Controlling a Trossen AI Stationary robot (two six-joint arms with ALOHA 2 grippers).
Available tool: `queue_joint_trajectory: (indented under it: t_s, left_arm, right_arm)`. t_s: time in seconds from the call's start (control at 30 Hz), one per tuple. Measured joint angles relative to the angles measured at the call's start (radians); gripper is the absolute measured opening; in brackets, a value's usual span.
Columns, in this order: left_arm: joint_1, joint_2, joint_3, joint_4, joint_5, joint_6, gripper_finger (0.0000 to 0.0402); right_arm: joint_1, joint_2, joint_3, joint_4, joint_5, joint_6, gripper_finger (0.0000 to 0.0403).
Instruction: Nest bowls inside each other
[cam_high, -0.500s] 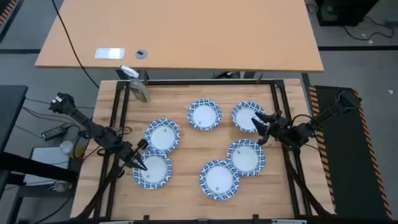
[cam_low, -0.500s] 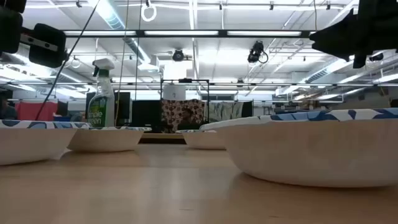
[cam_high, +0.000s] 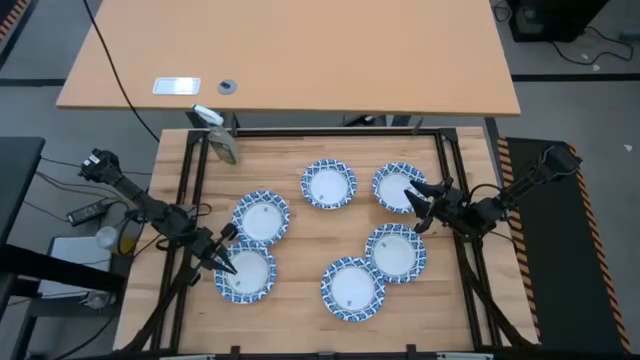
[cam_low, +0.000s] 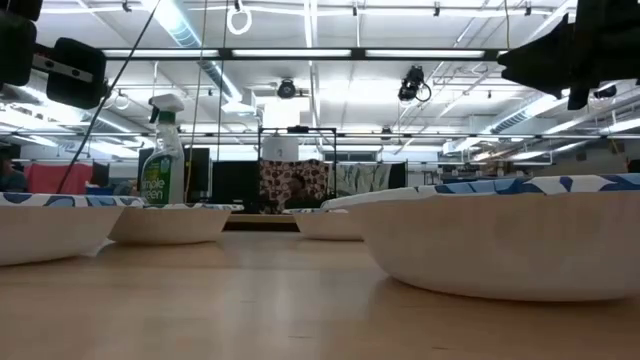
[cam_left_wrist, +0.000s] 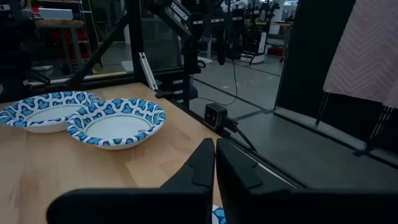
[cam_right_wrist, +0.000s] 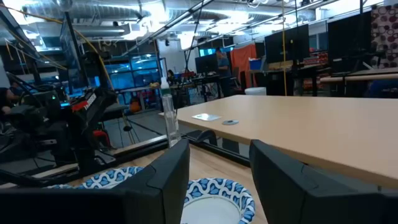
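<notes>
1. Layout. Six bowls lie singly on the table (cam_high: 300, 225) in the high view; none sits inside another, so I judge the nesting has not started.
   - Upper centre: one bowl (cam_high: 328, 185).
   - Upper right: one bowl (cam_high: 392, 186).
   - Centre right: one bowl (cam_high: 396, 252), its rim touching or slightly overlapping the bowl at lower centre (cam_high: 351, 288).
   - Centre left: one bowl (cam_high: 262, 217), its rim meeting the bowl at lower left (cam_high: 246, 274).

2. Left claw (cam_high: 226, 262). It sits over the upper left rim of the lower-left bowl. In the left wrist view my fingers are pressed together with nothing between them. I cannot tell whether the tips touch the rim.

3. Right claw (cam_high: 419, 209). It hovers at the right edge of the upper-right bowl. In the right wrist view my fingers (cam_right_wrist: 163, 180) stand partly apart, empty, with the upper-centre bowl beyond the gap.

4. Step in hand. I judge this to be the approach for the first pick, each claw beside a bowl and neither gripping one.

5. Next move, right claw. Lower one finger inside the scalloped rim and one outside, then close on the wall.

6. Next move, left claw. It must spread before it can take a rim.

7. Caution. The bowls are shallow, so a pinch placed too high may slip off.
</notes>
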Motion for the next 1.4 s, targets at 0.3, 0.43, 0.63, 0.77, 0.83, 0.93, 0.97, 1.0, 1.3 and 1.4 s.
queue_joint_trajectory:
  t_s: [0.3,0.43,0.63,0.77,0.83,0.93,0.97,1.0,1.3,1.4]
  left_arm:
    - [0.0,0.0,0.0,0.0,0.0,0.0,0.002]
    - [0.0,0.0,0.0,0.0,0.0,0.0,0.002]
    - [0.0,0.0,0.0,0.0,0.0,0.0,0.002]
    - [0.0,0.0,0.0,0.0,0.0,0.0,0.002]
    - [0.0,0.0,0.0,0.001,0.0,0.0,0.002]
    - [0.0,0.0,0.0,0.043,0.0,0.001,0.002]
    - [0.0,-0.001,0.0,0.062,0.0,-0.001,0.002]
    - [0.0,-0.001,0.0,0.083,0.0,-0.004,0.002]
    - [-0.002,0.0,0.0,0.276,0.0,-0.103,0.002]
    - [-0.002,0.0,0.0,0.291,0.0,-0.087,0.002]
  right_arm:
    - [0.0,0.0,0.0,0.0,0.0,0.0,0.0176]
    - [0.0,0.0,0.0,0.0,0.0,0.0,0.0176]
    - [0.0,0.0,0.0,0.0,0.0,0.0,0.0176]
    - [0.0,0.0,0.0,0.0,0.0,0.0,0.0176]
    - [0.0,0.0,0.0,0.0,0.0,0.0,0.0176]
    - [0.0,0.0,0.0,0.0,0.0,0.0,0.0176]
    - [0.0,0.0,0.0,0.0,0.0,0.0,0.0176]
    - [0.0,0.0,0.0,0.0,0.0,0.0,0.0176]
    - [0.0,0.0,0.0,0.0,0.0,0.0,0.0176]
    - [0.0,0.0,0.0,0.0,0.0,0.0,0.0176]
